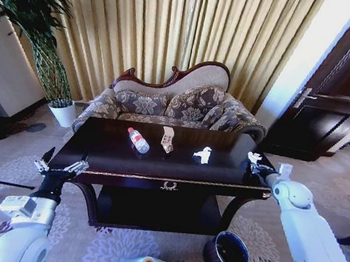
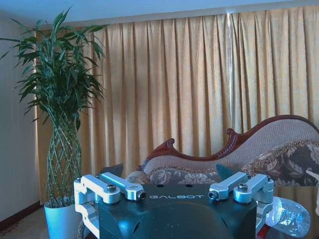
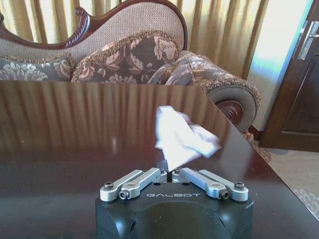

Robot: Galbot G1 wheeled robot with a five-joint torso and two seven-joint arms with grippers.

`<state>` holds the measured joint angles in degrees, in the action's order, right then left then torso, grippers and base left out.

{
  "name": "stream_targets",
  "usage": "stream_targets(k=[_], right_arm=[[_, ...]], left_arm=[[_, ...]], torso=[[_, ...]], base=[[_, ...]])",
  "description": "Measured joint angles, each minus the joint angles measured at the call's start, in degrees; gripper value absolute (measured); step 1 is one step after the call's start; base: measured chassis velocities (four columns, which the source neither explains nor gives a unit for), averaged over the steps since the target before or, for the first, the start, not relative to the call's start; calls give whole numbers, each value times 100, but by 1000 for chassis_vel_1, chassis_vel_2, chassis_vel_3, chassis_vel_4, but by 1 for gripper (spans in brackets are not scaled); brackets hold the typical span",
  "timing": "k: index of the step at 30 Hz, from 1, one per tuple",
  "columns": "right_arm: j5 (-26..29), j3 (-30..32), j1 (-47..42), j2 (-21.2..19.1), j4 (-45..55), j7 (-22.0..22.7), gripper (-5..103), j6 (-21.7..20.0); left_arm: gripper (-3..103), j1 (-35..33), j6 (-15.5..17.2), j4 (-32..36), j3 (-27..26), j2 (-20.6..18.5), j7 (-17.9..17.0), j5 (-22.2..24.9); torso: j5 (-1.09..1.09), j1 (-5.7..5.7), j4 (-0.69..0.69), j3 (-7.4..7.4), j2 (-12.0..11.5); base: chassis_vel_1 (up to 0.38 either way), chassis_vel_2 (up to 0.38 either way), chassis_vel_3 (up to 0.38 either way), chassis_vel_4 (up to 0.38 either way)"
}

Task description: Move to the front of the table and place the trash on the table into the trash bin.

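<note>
From the head camera, you faced the front of the dark glossy table [image 1: 93, 158], with a patterned sofa [image 1: 172, 104] and gold curtains [image 1: 176, 27] behind it. On the tabletop lay the clear plastic bottle [image 1: 138, 140] on its side toward the left, the tan wrapper [image 1: 168, 139] just to its right, and a white scrap [image 1: 203, 154] further right. Your right gripper [image 1: 255, 160] reached over the table's right end with a second white scrap pinched at its tip. Your left gripper [image 1: 59, 165] hovered at the table's left front corner, fingers spread apart. The round dark trash bin [image 1: 227, 254] stood on the carpet below the table's right front, well under your right arm. From the left wrist camera, your left gripper [image 2: 174, 191] showed its two silver fingers [image 2: 112, 186] held wide apart with nothing between them; the bottle [image 2: 289, 216] lay close by it, and a tall potted plant [image 2: 60, 124] stood against the curtains. From the right wrist camera, your right gripper [image 3: 167, 175] had its fingers drawn together on the crumpled white scrap [image 3: 182, 139], which stood up above the dark tabletop [image 3: 75, 149]
</note>
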<state>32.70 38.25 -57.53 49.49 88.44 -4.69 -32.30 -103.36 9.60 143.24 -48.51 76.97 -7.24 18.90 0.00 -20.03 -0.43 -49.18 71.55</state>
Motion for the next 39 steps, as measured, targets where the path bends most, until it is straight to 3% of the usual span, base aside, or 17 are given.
stream_targets(k=[9, 18, 30, 39], right_arm=[[292, 184, -141, 34, 383, 84, 0, 222], [829, 937, -1231, 494, 2027, 521, 0, 905], [389, 967, -2815, 1597, 4077, 555, 0, 1395], [41, 953, -3298, 1659, 4615, 477, 0, 1360]], left_arm=[[100, -3, 0, 0, 7, -3, 5, -5], [100, 1, 18, 0, -160, -89, -30, 259], [100, 50, 95, 0, -358, -308, -110, 601], [100, 114, 253, 0, -338, -424, -115, 860]], torso=[[0, 0, 1, 0, 0], [-1, 0, 0, 0, 0], [-2, 1, 0, 1, 1], [-1, 0, 0, 1, 0]], base=[[0, 0, 0, 0], [0, 0, 0, 0], [0, 0, 0, 0], [0, 0, 0, 0]])
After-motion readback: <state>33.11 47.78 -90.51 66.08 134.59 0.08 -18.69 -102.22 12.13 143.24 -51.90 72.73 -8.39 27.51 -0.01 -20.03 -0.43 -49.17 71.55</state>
